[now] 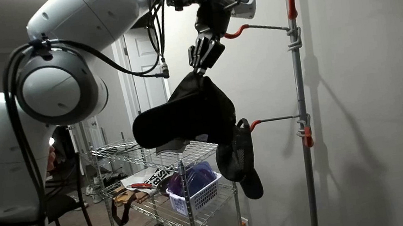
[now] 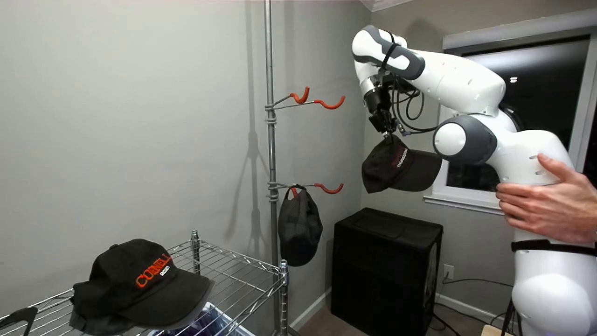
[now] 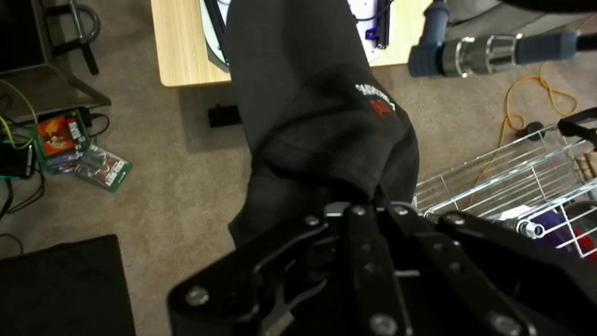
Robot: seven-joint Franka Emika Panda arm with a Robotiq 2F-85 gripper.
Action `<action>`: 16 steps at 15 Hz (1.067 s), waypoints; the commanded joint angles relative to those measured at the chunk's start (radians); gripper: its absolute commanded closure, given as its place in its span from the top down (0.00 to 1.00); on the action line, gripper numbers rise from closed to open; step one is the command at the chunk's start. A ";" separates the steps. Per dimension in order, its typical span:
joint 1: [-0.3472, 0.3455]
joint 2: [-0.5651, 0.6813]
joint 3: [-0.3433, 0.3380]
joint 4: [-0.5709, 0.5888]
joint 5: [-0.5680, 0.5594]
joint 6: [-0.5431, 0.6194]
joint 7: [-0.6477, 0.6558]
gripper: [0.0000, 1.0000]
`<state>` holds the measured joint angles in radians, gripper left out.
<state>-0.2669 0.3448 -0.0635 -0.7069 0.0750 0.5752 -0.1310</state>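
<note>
My gripper (image 1: 200, 69) is shut on the crown of a black cap (image 1: 186, 119). The cap hangs in the air below the fingertips, its brim out to one side. In an exterior view the cap (image 2: 399, 165) shows small lettering on its front. In the wrist view the cap (image 3: 317, 112) hangs beyond the closed fingers (image 3: 366, 207), with white and red stitching visible. A metal pole (image 2: 270, 154) carries red-tipped hooks. The upper hooks (image 2: 329, 104) hold nothing. A dark cap (image 2: 301, 228) hangs by its strap at the lower hooks (image 2: 330, 188).
A wire rack (image 2: 233, 266) bears stacked black caps (image 2: 144, 284), the top one with orange lettering. A white basket (image 1: 198, 200) sits on its lower shelf. A black box (image 2: 385, 275) stands near the wall. A person's hand (image 2: 550, 200) rests on the arm.
</note>
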 commanded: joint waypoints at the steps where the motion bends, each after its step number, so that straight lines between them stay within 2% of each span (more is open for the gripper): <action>1: 0.010 -0.066 0.000 -0.253 0.003 0.012 0.012 0.01; 5: 0.006 -0.134 -0.007 -0.462 0.002 0.204 -0.003 0.01; 11: 0.031 -0.165 0.009 -0.421 -0.080 0.396 -0.055 0.01; 13: 0.038 -0.222 0.007 -0.459 -0.117 0.469 -0.079 0.01; 16: 0.026 -0.339 -0.005 -0.606 -0.167 0.603 -0.141 0.01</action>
<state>-0.2296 0.1423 -0.0605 -1.1262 -0.0433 1.0455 -0.1928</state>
